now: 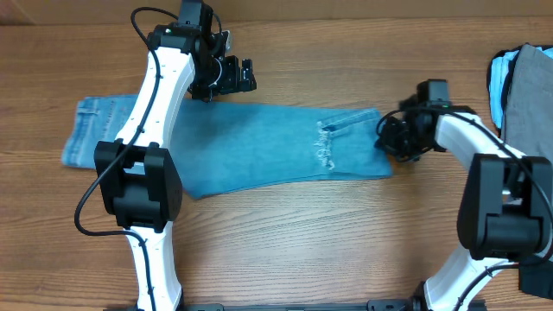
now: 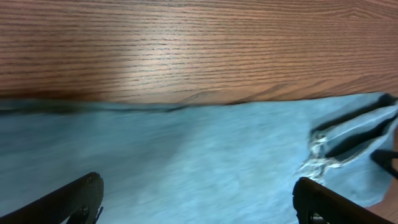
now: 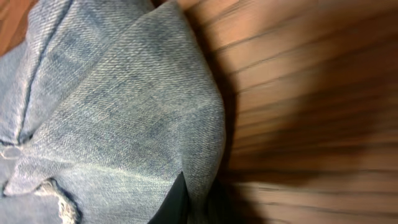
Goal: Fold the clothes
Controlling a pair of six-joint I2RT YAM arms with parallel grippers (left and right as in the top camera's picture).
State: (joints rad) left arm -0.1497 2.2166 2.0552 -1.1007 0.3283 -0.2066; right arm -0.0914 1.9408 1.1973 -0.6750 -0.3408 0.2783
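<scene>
Woodgrain table (image 1: 285,250), frayed light-blue denim jeans (image 1: 259,151)

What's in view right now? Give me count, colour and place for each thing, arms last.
jeans: one pair, light-blue denim, laid flat across the middle of the table, frayed rip near the right end.
grey garment: one, grey, at the table's right edge, lying on the pale-blue one.
pale-blue garment: one, pale blue, showing from under the grey one's left side.
table: one, brown wood grain, under everything.
left gripper: one, black, open, by the jeans' far edge.
right gripper: one, black, shut on the jeans' right end.
</scene>
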